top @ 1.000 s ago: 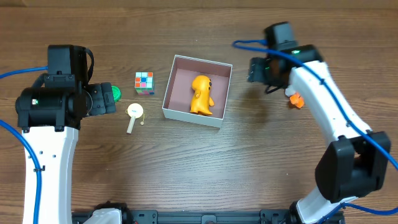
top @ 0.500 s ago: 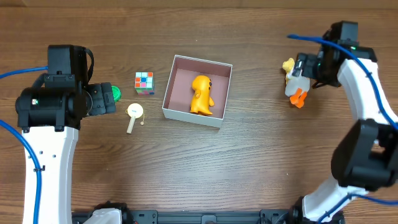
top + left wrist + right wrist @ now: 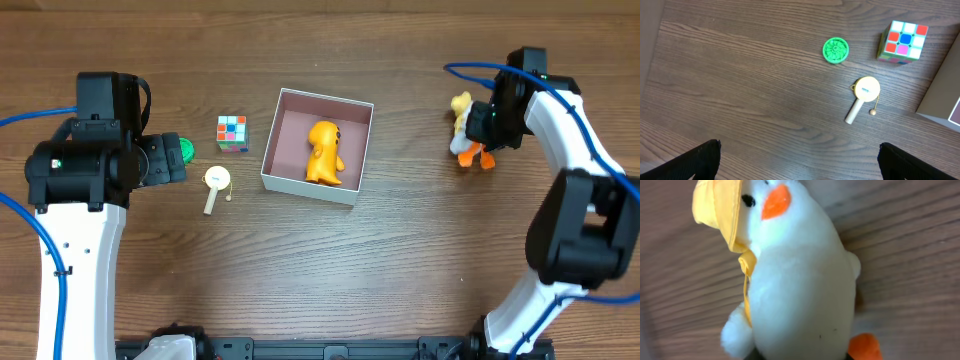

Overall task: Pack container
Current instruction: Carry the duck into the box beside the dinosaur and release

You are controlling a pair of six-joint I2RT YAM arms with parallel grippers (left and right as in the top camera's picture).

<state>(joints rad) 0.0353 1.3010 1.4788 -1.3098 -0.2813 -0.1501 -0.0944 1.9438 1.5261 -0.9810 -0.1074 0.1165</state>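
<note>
- Overhead: finding the container mid-table, open side up, with a yellow toy lying inside.
- Spotting a cube, a green disc and a small paddle left of the container, all apart from it.
- Seeing the left gripper hovering by the disc, and the right gripper meeting a duck well right of the container.
- Left wrist: showing fingers spread wide, holding nothing; disc, cube and paddle lying ahead, container corner peeking in at right.
- Right wrist: filling with the duck, white, orange beak, yellow hat; not managing to tell whether the fingers are clamping it.
</note>
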